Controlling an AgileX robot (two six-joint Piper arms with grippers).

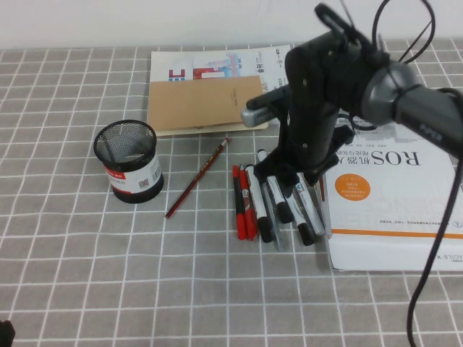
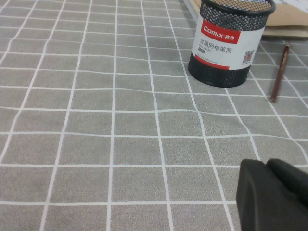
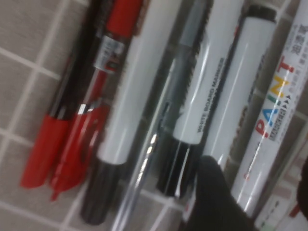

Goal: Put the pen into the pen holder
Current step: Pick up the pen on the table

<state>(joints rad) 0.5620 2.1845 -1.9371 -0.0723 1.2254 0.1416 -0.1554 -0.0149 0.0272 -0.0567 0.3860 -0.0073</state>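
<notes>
The pen holder [image 1: 129,160], a black mesh cup with a red-and-white label, stands at the table's left; it also shows in the left wrist view [image 2: 230,41]. Several markers lie side by side at the centre. My right gripper [image 1: 289,176] is low over them and open. In the right wrist view its fingertips [image 3: 211,192] straddle white barrels, with the gripper [image 3: 257,187] over the pen [image 3: 248,91], a white marker with black ends, and a "PAINT" marker [image 3: 276,103] beside it. It grips nothing. My left gripper [image 2: 272,192] is shut and empty, well above the cloth near the holder.
Two red markers [image 1: 242,206] and a thin red pencil [image 1: 197,178] lie left of the white markers. A white ROS book [image 1: 394,202] lies at the right. A brown envelope [image 1: 202,105] on papers lies at the back. The grey checked cloth [image 1: 87,275] covers the table.
</notes>
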